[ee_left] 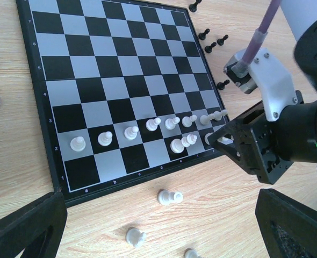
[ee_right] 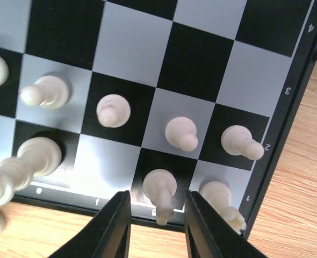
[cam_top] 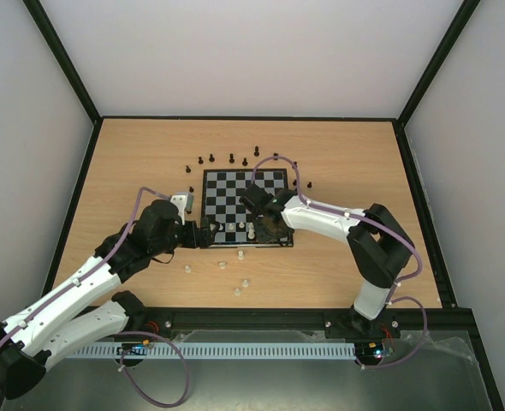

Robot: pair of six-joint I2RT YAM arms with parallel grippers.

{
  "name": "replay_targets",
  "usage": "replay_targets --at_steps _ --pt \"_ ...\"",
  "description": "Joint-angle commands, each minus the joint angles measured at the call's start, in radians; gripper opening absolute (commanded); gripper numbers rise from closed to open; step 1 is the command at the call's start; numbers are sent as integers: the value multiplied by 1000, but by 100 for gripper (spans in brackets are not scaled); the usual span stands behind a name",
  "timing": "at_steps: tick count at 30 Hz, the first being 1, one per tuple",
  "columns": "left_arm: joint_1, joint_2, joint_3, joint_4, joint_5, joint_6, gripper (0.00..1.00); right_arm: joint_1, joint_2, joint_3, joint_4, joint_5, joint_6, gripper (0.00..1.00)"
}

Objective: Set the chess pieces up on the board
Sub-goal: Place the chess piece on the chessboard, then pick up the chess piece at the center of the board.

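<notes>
plain white walls (cam_top: 235,51) box in a wooden tabletop (cam_top: 133,171). from the top camera the board (cam_top: 235,193) sits mid-table. black pieces (cam_top: 231,157) stand off the board around its far edge, and a few loose white pieces (cam_top: 246,282) lie on the wood on the near side. the left gripper (cam_top: 203,235) is right by the board's near left corner. the right gripper (cam_top: 265,228) hangs over the near right end of the board, but i can't read its fingers from up here.

left wrist cam: a row of white pawns (ee_left: 105,139) runs along rank 2, with a couple more white ones on rank 1 toward the right. the left gripper's fingers (ee_left: 24,231) are spread wide with nothing in them. between them there's only wood and some of the loose white pieces. the right gripper shows at the board's near right corner.

right wrist cam: the right gripper's (ee_right: 158,196) fingers are only partly apart, straddling one white piece (ee_right: 159,188). that piece stands on a black square on rank 1, next to the corner piece. thin slivers of board show on either side of it, so the fingers don't look like they're squeezing it.
</notes>
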Motion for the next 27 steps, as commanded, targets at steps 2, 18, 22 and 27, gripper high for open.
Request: replay_targets --at_steps 2,18,22,27 --pt "4 5 -9 15 9 4 99 -5 -95 -6 -53 -12 1 34" --pt "4 -42 0 23 -23 -19 99 92 -364 -74 -94 -78 32 99" --pt "4 -87 15 9 -38 -29 99 138 -367 -73 -79 -91 48 99" --pt "5 -179 31 -12 -65 -43 99 184 -297 -53 -47 -105 56 96"
